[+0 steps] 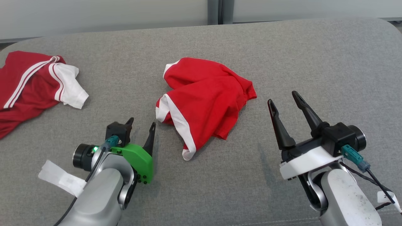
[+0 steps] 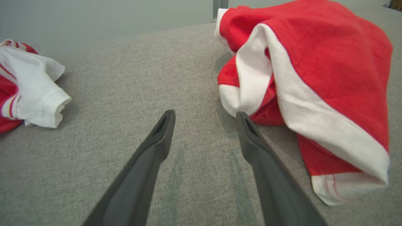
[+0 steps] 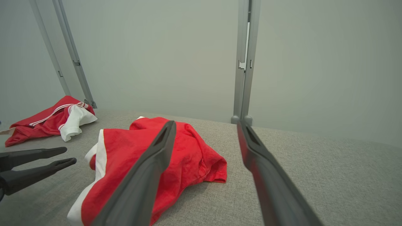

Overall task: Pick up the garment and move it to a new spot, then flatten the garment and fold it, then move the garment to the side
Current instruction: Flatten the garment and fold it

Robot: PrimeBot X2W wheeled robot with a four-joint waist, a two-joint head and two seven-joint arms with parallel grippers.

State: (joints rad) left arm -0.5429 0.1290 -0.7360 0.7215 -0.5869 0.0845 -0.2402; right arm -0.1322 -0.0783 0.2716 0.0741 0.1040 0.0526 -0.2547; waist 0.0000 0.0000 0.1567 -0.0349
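A crumpled bright red garment [image 1: 205, 100] with white trim lies in a heap at the middle of the grey padded table [image 1: 282, 62]. The left wrist view has it at the upper right [image 2: 326, 62], and it lies low and left of centre in the right wrist view [image 3: 188, 160]. My left gripper [image 1: 142, 123] stands open just left of its near white-trimmed corner, fingertips [image 2: 168, 117] close to the cloth without touching. To the right of the heap my right gripper [image 1: 282, 98] is open and raised above the table, nothing between its fingers [image 3: 165, 138].
A second garment [image 1: 34, 84], darker red with white stripes and a white sleeve, lies at the table's far left edge. Pale wall panels with grey metal posts [image 3: 245, 59] stand behind the table. Bare grey surface stretches to the right and front of the heap.
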